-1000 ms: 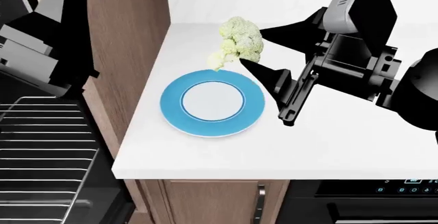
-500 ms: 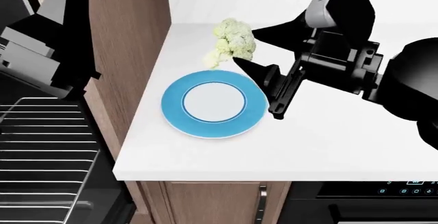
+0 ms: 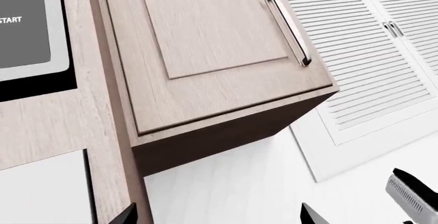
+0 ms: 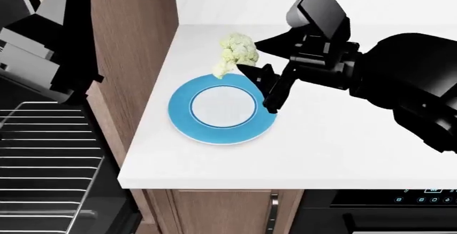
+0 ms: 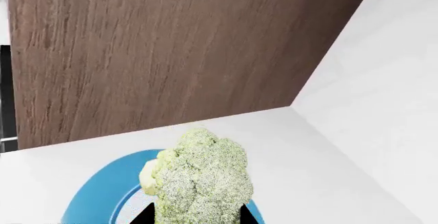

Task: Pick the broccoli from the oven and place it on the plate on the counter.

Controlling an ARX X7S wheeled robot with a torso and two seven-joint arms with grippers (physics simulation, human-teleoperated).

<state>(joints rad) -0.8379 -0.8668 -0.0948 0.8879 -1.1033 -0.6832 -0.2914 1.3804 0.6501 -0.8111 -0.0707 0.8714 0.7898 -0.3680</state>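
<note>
Right hand (image 4: 251,58) pinches the broccoli (image 4: 234,52) (stalk hanging down) above the plate's (image 4: 181,117) far rim.

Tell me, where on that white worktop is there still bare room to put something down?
The counter is bare between the plate and its front edge, and across the stretch right of the plate beneath the right arm. It is crowded at the plate's far rim, where the right gripper holds the broccoli.

"START" is read in white on a grey panel (image 3: 24,26) in the left wrist view. Cyan symbols are seen on a black appliance display (image 4: 421,196) in the head view, too small to be read.
</note>
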